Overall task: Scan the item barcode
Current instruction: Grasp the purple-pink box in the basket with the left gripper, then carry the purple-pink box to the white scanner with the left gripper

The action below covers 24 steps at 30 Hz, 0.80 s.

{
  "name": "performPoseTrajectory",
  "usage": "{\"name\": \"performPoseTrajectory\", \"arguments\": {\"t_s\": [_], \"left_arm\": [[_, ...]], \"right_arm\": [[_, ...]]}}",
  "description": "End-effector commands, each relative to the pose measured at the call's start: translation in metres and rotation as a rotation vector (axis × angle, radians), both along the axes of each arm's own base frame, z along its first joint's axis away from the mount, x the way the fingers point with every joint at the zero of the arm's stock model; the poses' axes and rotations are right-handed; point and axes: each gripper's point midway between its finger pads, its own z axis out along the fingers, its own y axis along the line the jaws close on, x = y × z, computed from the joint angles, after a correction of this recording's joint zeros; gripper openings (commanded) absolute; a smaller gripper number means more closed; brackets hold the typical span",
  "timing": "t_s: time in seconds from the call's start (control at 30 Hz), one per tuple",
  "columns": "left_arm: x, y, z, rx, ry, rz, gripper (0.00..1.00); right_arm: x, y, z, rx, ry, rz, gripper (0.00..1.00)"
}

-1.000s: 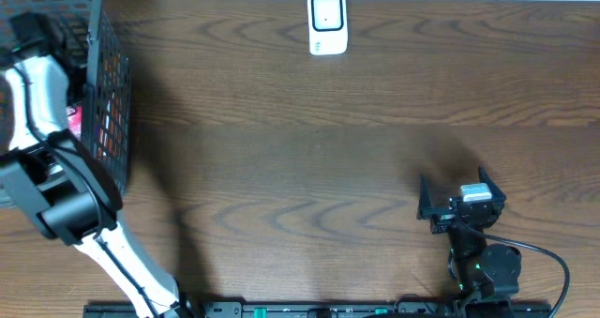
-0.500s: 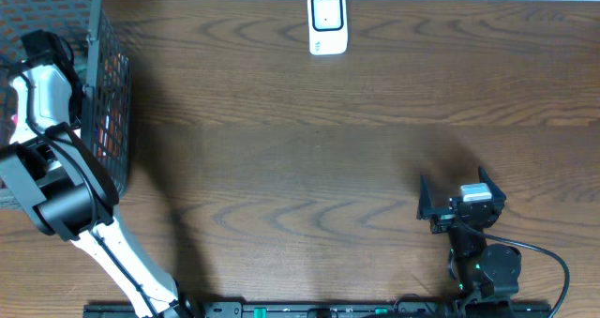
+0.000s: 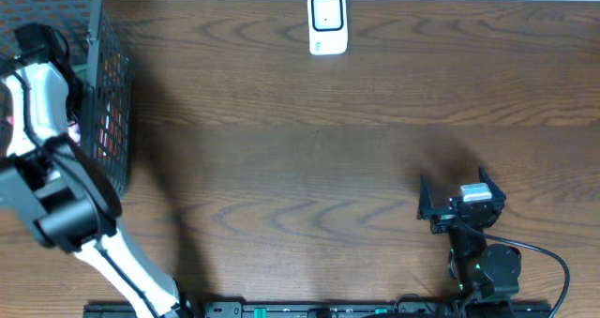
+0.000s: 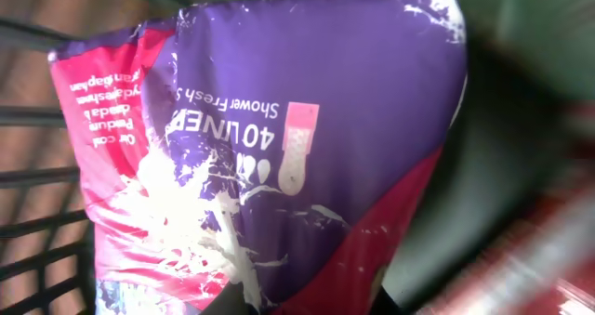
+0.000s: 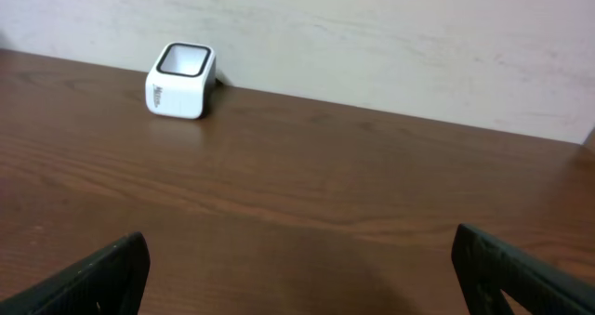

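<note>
Grip security is what matters in this step, the lift of the item out of its bin. From overhead, the left gripper (image 3: 37, 42) is down inside the black wire basket (image 3: 105, 83) at the left end of the wooden table (image 3: 309, 159), and the arm hides what it has. The white barcode scanner (image 3: 327, 22) stands well apart at the far edge, window up. The right gripper (image 3: 457, 194) is parked near the front right with nothing near it. In the left wrist view, a purple pouch (image 4: 279, 157) with pink sides and white splash print fills the frame, with basket wires just behind it. The jaws are closed and, by how close the pouch sits, appear pinched on its lower part, though the fingers themselves are hidden. No barcode shows on this face, so it is probably on the other side. A soft pouch like this will likely sag and swing, so the rise should be slow and straight up until it clears the basket rim. It should then cross level to the scanner, turning so the hidden face meets the window. In the right wrist view, both fingers stand wide apart and hold nothing, with the scanner ahead against the wall, so that arm can best stay put, out of the path
</note>
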Motion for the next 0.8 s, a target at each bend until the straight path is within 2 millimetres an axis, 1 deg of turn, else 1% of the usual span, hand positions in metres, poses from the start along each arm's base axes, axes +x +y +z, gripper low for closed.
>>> {"name": "performPoseTrajectory", "arguments": {"t_s": [0.0, 0.07, 0.1, 0.13, 0.17, 0.27, 0.33, 0.37, 0.4, 0.47, 0.57, 0.6, 0.67, 0.7, 0.77], "left_arm": [[0.007, -0.011, 0.132, 0.140, -0.302, -0.016, 0.07], [0.003, -0.018, 0.179, 0.192, -0.416, -0.024, 0.07], [-0.002, -0.022, 0.205, 0.220, -0.482, -0.028, 0.07], [-0.006, -0.026, 0.227, 0.243, -0.535, -0.031, 0.07], [-0.014, -0.031, 0.253, 0.271, -0.601, -0.036, 0.07], [-0.036, -0.049, 0.318, 0.330, -0.785, -0.037, 0.07], [-0.052, -0.064, 0.350, 0.307, -0.930, 0.012, 0.07], [-0.060, -0.076, 0.364, 0.261, -1.016, 0.038, 0.07], [-0.063, -0.089, 0.374, 0.205, -1.080, 0.031, 0.07], [-0.062, -0.131, 0.390, 0.052, -1.179, -0.083, 0.07], [-0.058, -0.205, 0.405, -0.185, -1.246, -0.318, 0.07], [-0.058, -0.237, 0.407, -0.274, -1.244, -0.422, 0.07], [-0.059, -0.275, 0.399, -0.373, -1.200, -0.522, 0.07], [-0.061, -0.293, 0.388, -0.416, -1.153, -0.557, 0.07], [-0.065, -0.323, 0.364, -0.486, -1.044, -0.609, 0.07]], "right_arm": [[0.000, -0.001, -0.001, -0.015, 0.001, -0.004, 0.99], [0.000, -0.001, -0.001, -0.015, 0.001, -0.004, 0.99], [0.000, -0.001, -0.001, -0.015, 0.001, -0.004, 0.99], [0.000, -0.001, -0.001, -0.015, 0.001, -0.004, 0.99], [0.000, -0.001, -0.001, -0.015, 0.001, -0.004, 0.99], [0.000, -0.001, -0.001, -0.015, 0.001, -0.004, 0.99], [0.000, -0.001, -0.001, -0.015, 0.001, -0.004, 0.99], [0.000, -0.001, -0.001, -0.015, 0.001, -0.004, 0.99], [0.000, -0.001, -0.001, -0.015, 0.001, -0.004, 0.99], [0.000, -0.001, -0.001, -0.015, 0.001, -0.004, 0.99], [0.000, -0.001, -0.001, -0.015, 0.001, -0.004, 0.99], [0.000, -0.001, -0.001, -0.015, 0.001, -0.004, 0.99], [0.000, -0.001, -0.001, -0.015, 0.001, -0.004, 0.99], [0.000, -0.001, -0.001, -0.015, 0.001, -0.004, 0.99], [0.000, -0.001, -0.001, -0.015, 0.001, -0.004, 0.99]]}}
